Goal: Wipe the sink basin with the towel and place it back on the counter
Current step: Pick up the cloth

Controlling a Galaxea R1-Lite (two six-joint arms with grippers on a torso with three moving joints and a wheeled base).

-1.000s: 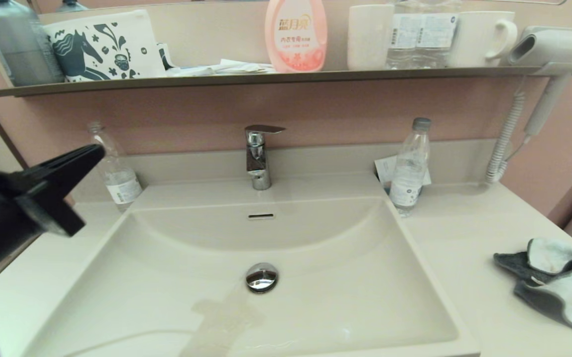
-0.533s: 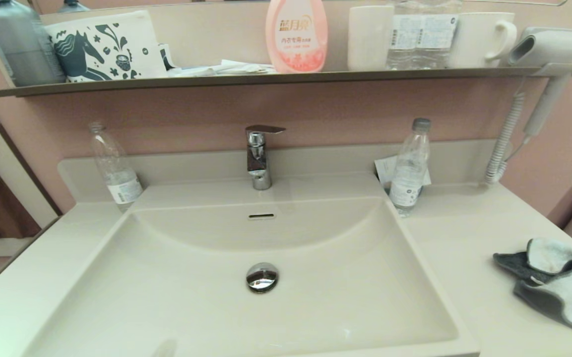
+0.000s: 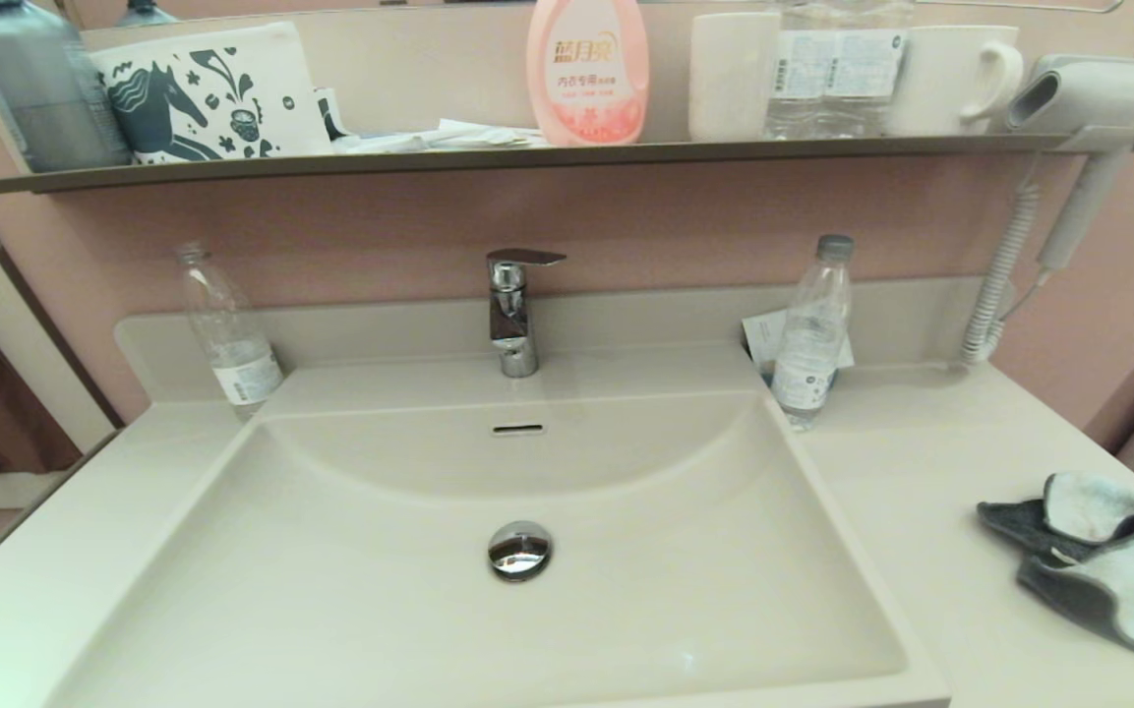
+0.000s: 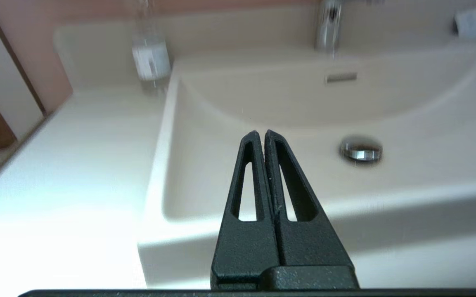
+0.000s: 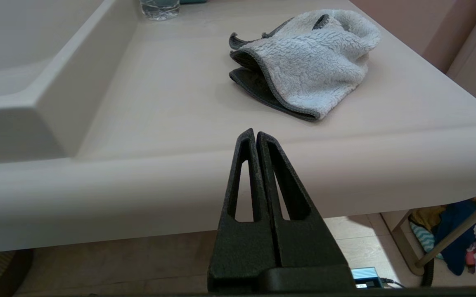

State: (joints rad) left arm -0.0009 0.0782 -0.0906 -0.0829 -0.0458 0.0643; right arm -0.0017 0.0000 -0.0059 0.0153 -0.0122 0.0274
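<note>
The towel (image 3: 1098,556) lies crumpled on the counter (image 3: 930,492) to the right of the sink basin (image 3: 626,590), pale face up with dark grey folds; the right wrist view shows the towel (image 5: 308,68) ahead. The basin has a chrome drain plug (image 3: 519,549) and a slot overflow hole (image 3: 517,429). Neither arm appears in the head view. My left gripper (image 4: 261,134) is shut and empty, held before the basin's front left rim. My right gripper (image 5: 252,134) is shut and empty, low in front of the counter's front edge (image 5: 345,165), short of the towel.
A chrome faucet (image 3: 512,310) stands behind the basin. Clear bottles stand at the back left (image 3: 227,329) and back right (image 3: 812,329). A wall shelf (image 3: 527,155) carries a pink bottle, cups and a pouch. A hair dryer (image 3: 1098,98) hangs at the right with a coiled cord.
The left arm, which filled the head view's left side a second ago, has withdrawn out of that view. The towel and bottles have not moved.
</note>
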